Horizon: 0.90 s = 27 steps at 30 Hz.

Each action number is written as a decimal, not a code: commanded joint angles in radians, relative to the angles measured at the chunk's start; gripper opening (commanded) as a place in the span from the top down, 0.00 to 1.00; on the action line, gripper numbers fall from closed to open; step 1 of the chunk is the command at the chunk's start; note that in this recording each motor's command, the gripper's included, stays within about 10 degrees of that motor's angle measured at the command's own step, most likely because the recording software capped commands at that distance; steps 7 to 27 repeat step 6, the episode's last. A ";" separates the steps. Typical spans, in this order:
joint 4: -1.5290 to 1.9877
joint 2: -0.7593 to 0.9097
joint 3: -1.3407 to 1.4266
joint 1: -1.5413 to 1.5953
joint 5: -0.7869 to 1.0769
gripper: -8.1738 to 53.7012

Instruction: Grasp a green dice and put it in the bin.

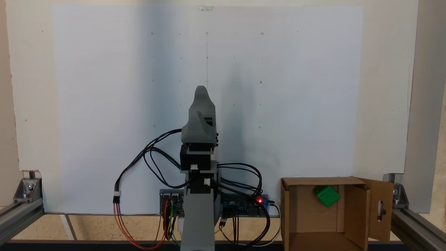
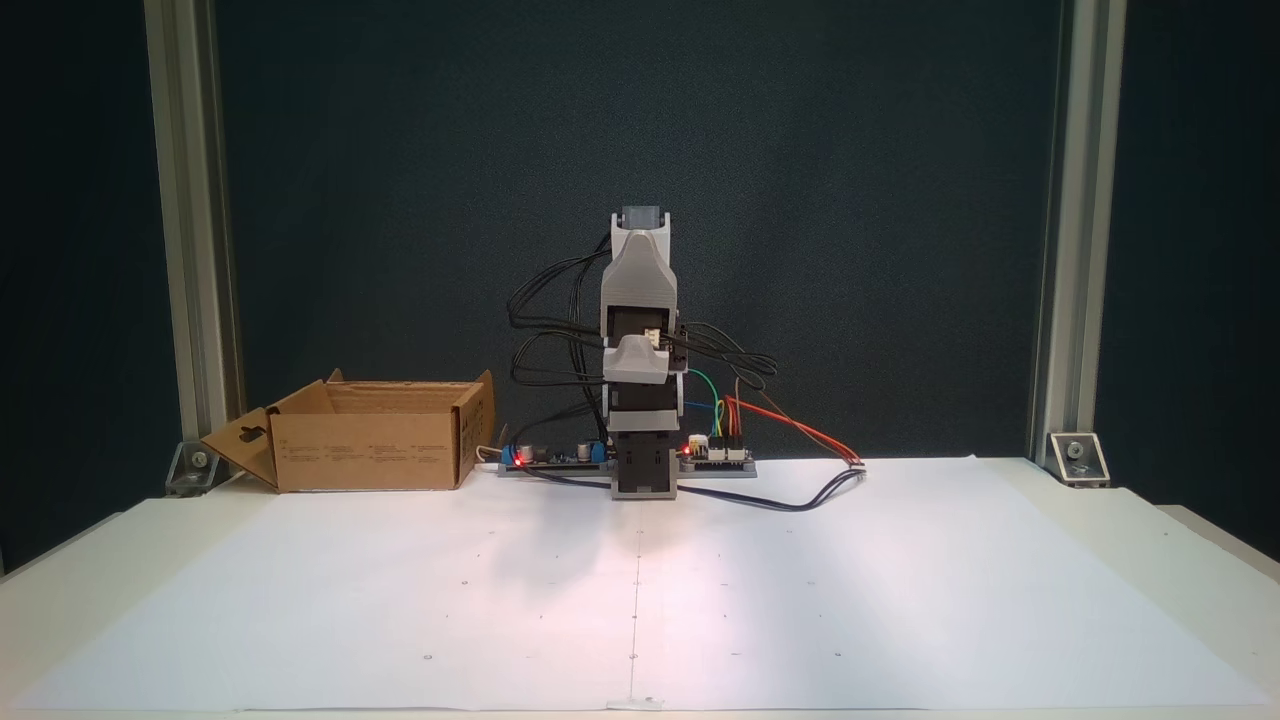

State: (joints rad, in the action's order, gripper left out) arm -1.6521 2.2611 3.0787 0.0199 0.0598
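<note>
- Green dice (image 1: 327, 196) lies tilted inside cardboard bin (image 1: 296, 209).
- Gripper (image 1: 201, 94) folded above arm base, well apart from bin; jaw state can't tell.

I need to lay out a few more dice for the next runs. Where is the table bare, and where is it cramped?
The white sheet is bare from its front edge back to the arm's base, and across to the frame posts. It is cramped along the back: the bin, with the green dice inside, the circuit boards and looping cables.
</note>
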 commanded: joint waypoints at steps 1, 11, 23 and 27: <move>-0.055 0.106 0.052 0.002 0.043 0.13; -0.055 0.106 0.052 0.002 0.043 0.13; -0.055 0.106 0.052 0.002 0.043 0.13; -0.055 0.106 0.052 0.002 0.043 0.13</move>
